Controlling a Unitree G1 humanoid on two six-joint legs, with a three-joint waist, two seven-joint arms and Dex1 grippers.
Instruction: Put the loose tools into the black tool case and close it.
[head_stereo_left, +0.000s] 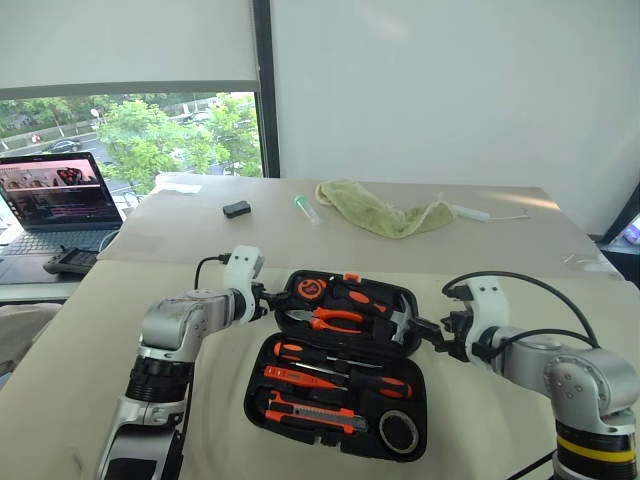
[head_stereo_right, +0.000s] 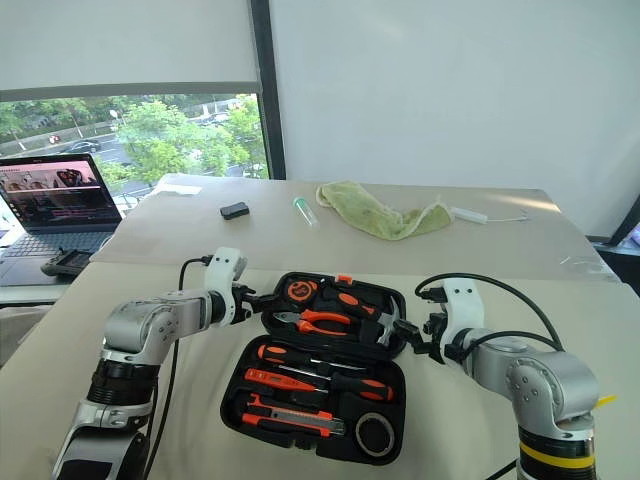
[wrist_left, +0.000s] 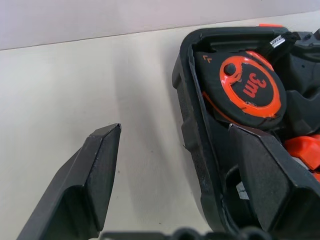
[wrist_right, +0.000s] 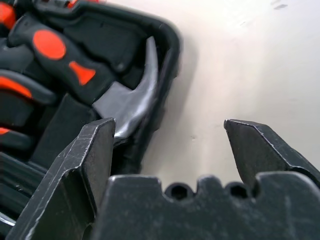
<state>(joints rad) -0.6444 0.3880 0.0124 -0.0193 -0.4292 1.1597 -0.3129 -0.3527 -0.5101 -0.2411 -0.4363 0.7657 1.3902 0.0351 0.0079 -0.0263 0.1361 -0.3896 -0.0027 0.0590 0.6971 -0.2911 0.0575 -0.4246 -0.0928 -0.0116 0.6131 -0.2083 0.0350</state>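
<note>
Cloth-covered surface (head_stereo_left: 560, 300) carried the open tool case (head_stereo_left: 415, 315), tools already seated. Your left hand (head_stereo_left: 268, 297) and right hand (head_stereo_left: 432, 335) gaped empty astride its lid's edges; you needed to grip evenly, then fold it shut.

Open tool case (head_stereo_left: 420, 395) mid-tabletop (head_stereo_left: 500, 250), tools inside; cloth (head_stereo_left: 385, 215) behind it, laptop (head_stereo_left: 55, 200) far left.

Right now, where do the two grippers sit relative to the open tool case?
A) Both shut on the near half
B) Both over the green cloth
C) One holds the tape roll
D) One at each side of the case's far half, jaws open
D: the left gripper and right gripper flank the far half of the black tool case, each with its jaws open astride a side rim.
</note>
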